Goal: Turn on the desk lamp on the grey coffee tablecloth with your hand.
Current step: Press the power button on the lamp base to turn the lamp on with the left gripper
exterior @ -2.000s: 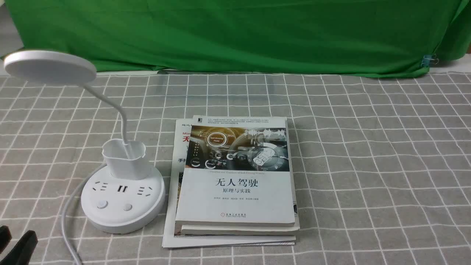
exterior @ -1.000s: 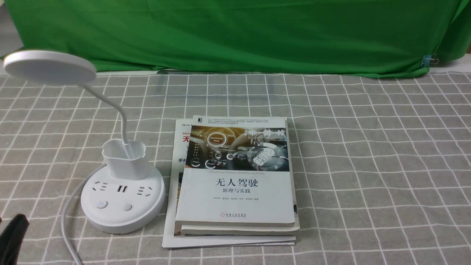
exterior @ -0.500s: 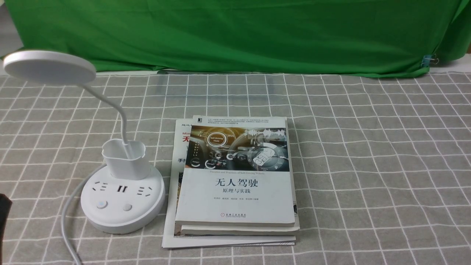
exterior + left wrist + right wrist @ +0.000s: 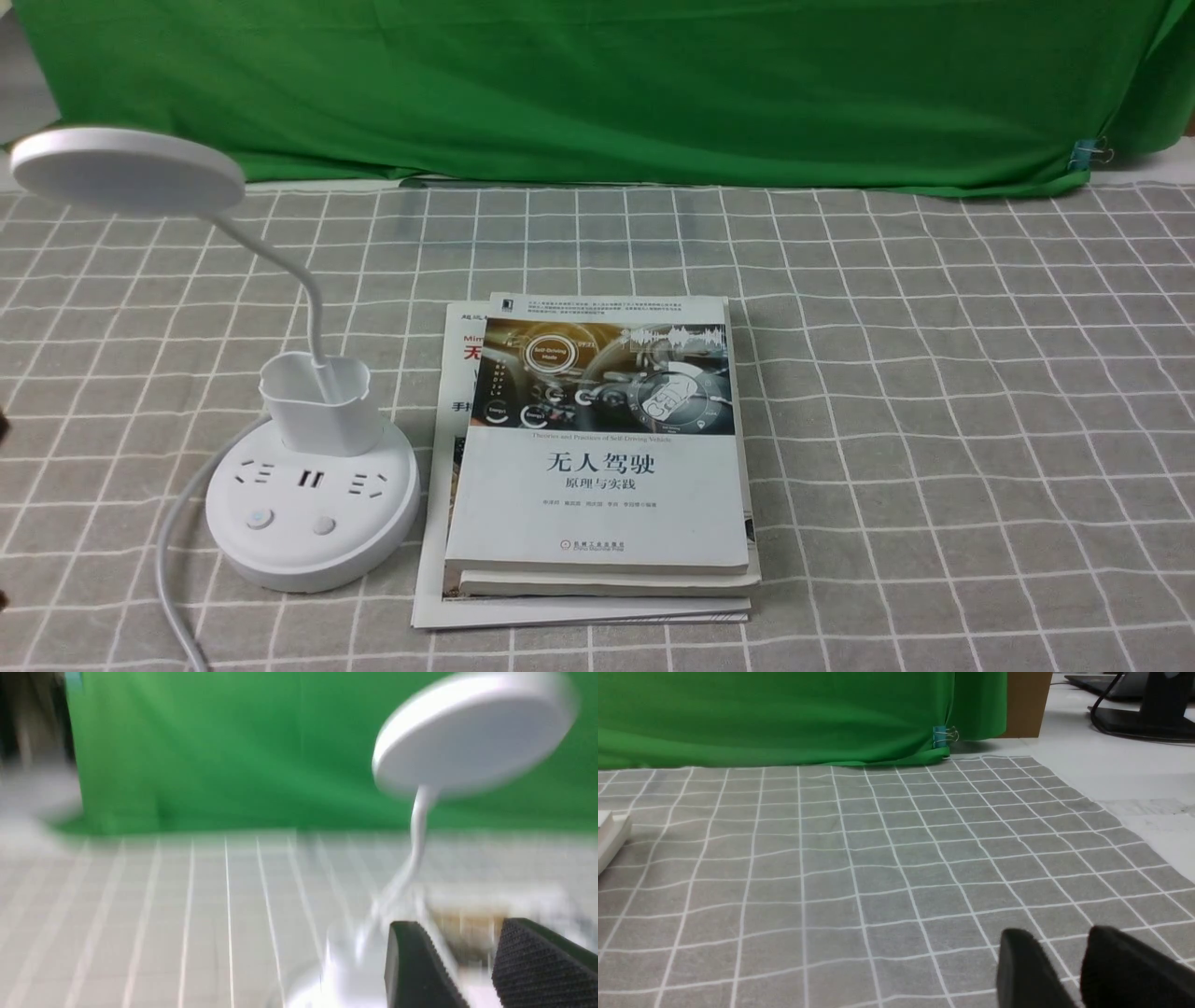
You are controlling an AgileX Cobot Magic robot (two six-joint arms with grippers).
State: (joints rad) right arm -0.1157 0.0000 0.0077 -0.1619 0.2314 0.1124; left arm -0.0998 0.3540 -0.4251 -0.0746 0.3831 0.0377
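Note:
The white desk lamp stands at the left on the grey coffee tablecloth [image 4: 934, 373]. Its round base [image 4: 313, 523] has sockets and two buttons [image 4: 260, 518], a small cup [image 4: 317, 403] and a thin neck up to the disc head [image 4: 126, 170]. In the blurred left wrist view my left gripper [image 4: 460, 927] is open and empty, raised beside the lamp, whose head [image 4: 472, 732] rises above it. It only shows as a dark sliver at the front view's left edge. My right gripper [image 4: 1057, 937] is open and empty, low over bare cloth [image 4: 859, 858].
A stack of books [image 4: 597, 448] lies just right of the lamp base. The lamp's white cable [image 4: 173, 560] runs off the front left. A green backdrop cloth [image 4: 597, 84] hangs behind, held by a clip [image 4: 1088, 154]. The cloth ends at a bare white table [image 4: 1134, 774] on the right.
My left gripper has moved from the bottom left corner up along the left edge and almost out of the front view. The lamp and books have not moved.

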